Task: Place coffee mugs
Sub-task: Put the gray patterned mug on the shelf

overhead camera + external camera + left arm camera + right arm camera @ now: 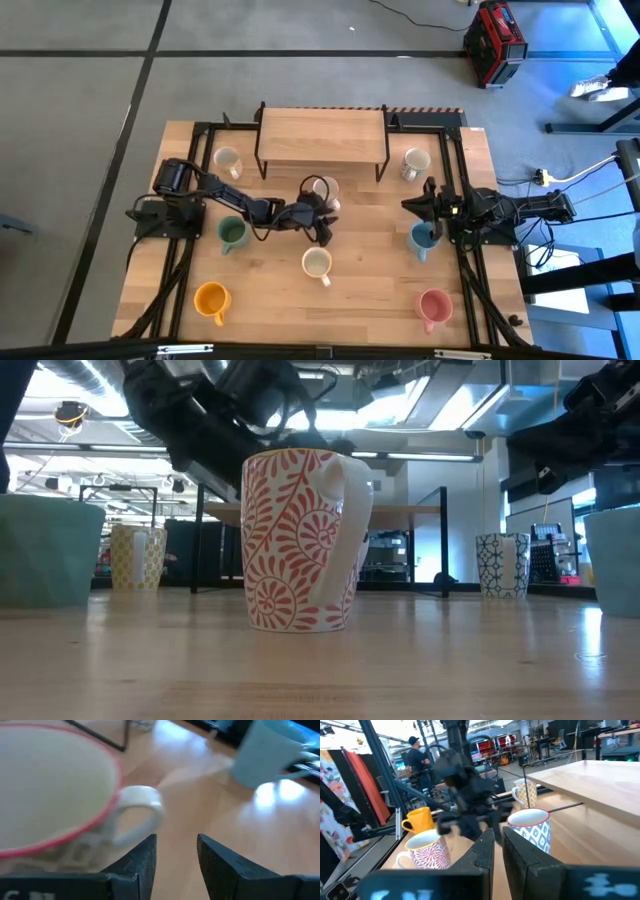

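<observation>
Overhead, eight mugs stand on the wooden table (370, 270). A low wooden shelf (321, 134) sits at the table's far edge, with a yellow-patterned mug (228, 161) to its left and a white mug with dark pattern (415, 163) to its right. The left gripper (322, 206) reaches to the table's middle, just in front of the shelf, beside a white mug with blue pattern (322, 188); its fingers (145, 862) stand apart, released, holding nothing. In the left wrist view a red-rimmed cup's handle (142, 810) lies just ahead of these fingers. The green mug (233, 234) stands under the left arm, the orange mug (211, 298) near the front left corner, and the red-patterned mug (317, 264) at front centre. The right gripper (418, 204) waits at the right side, clenched and empty, above the light blue mug (422, 238). The pink mug (434, 305) stands front right.
</observation>
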`<move>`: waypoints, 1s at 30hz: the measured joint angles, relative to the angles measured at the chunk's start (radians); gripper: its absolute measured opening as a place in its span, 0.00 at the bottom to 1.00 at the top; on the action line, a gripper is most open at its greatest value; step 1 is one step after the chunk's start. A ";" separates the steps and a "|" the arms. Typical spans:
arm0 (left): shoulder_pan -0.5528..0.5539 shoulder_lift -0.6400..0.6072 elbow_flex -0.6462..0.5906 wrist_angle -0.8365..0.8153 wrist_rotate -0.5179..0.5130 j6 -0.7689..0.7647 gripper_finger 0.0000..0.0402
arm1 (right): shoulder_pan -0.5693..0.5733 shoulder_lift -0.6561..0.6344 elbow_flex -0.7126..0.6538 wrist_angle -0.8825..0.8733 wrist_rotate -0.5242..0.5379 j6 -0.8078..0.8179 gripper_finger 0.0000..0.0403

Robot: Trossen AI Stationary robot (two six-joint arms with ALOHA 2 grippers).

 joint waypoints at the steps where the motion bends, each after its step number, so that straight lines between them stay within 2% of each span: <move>1: -0.008 -0.020 0.000 -0.003 0.005 0.002 0.34 | 0.000 0.000 0.000 0.003 0.003 -0.003 0.07; 4: -0.027 -0.102 0.000 -0.091 0.009 0.008 0.34 | 0.000 0.000 0.000 0.020 -0.001 0.009 0.07; 8: -0.036 -0.237 0.001 -0.225 0.015 0.009 0.34 | -0.001 0.001 0.000 0.044 0.025 0.178 0.07; 13: -0.029 -0.366 0.000 -0.362 -0.024 0.044 0.34 | 0.000 0.076 0.000 0.040 0.007 0.197 0.07; 16: -0.006 -0.393 0.001 -0.366 -0.069 0.101 0.34 | 0.000 0.184 0.000 0.090 0.050 0.195 0.07; 18: 0.022 -0.393 0.001 -0.367 -0.061 0.122 0.34 | 0.000 0.268 0.000 0.133 0.073 0.193 0.07; 24: 0.110 -0.366 0.000 -0.366 0.167 0.172 0.34 | 0.000 0.557 0.001 0.364 0.118 0.201 0.07; 27: 0.129 -0.363 0.000 -0.374 0.217 0.207 0.34 | 0.000 0.699 0.036 0.430 0.138 0.178 0.07; 30: 0.142 -0.362 0.000 -0.380 0.222 0.255 0.34 | 0.000 0.841 0.098 0.433 0.138 0.173 0.11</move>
